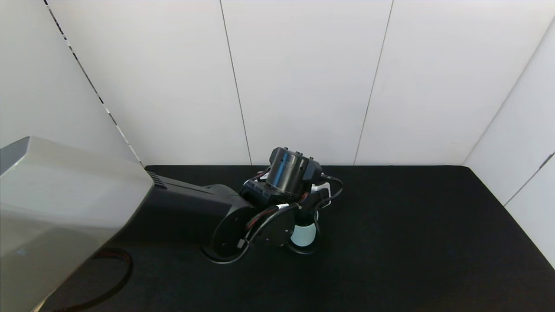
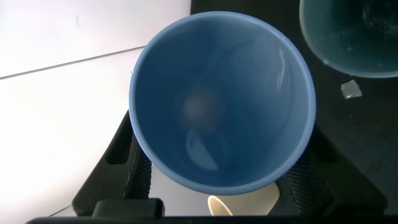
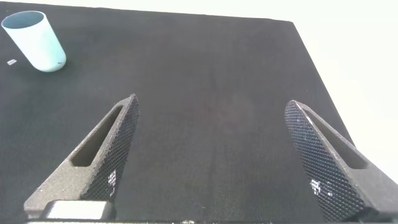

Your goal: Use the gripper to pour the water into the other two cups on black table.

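My left gripper (image 1: pixel 310 208) reaches over the middle of the black table (image 1: pixel 412 238). In the left wrist view the left gripper (image 2: pixel 217 180) is shut on a light blue cup (image 2: pixel 221 102), whose open mouth faces the camera. A beige cup (image 2: pixel 245 204) shows just beyond the blue cup's rim, between the fingers (image 2: pixel 127 165). A pale mint cup with a dark teal inside (image 2: pixel 357 34) stands close by; it also shows in the head view (image 1: pixel 303 235) and in the right wrist view (image 3: pixel 35 42). My right gripper (image 3: pixel 211 106) is open and empty above bare table.
A small pale scrap (image 2: pixel 350 88) lies on the table beside the mint cup. White wall panels (image 1: pixel 303 86) close off the table's back and right sides. My left arm's grey-white housing (image 1: pixel 65 208) fills the left foreground.
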`<action>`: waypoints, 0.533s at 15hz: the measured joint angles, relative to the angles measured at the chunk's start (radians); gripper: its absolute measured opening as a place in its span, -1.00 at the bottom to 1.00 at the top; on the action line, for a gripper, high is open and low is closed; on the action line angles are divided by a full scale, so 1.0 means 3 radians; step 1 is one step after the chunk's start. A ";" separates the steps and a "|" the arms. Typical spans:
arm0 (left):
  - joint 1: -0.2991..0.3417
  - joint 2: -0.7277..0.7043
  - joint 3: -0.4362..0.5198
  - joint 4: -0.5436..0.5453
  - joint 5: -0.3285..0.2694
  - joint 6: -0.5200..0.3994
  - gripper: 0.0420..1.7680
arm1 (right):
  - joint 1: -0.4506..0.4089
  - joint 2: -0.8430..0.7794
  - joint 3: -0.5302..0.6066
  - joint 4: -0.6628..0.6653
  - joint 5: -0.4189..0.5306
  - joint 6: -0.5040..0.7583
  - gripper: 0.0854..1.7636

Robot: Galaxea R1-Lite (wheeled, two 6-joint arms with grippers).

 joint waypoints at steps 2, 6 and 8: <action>-0.0004 -0.0007 -0.0006 -0.0006 0.0037 0.0083 0.36 | 0.0000 0.0000 0.0000 0.0000 -0.0001 0.0001 0.94; -0.0023 -0.0012 -0.0023 -0.0010 0.0066 0.0242 0.36 | 0.0000 0.0000 0.0000 0.0000 -0.0003 0.0000 0.94; -0.0024 -0.0013 -0.0028 -0.0037 0.0130 0.0332 0.36 | 0.0000 0.0000 0.0000 0.0000 -0.0001 0.0000 0.94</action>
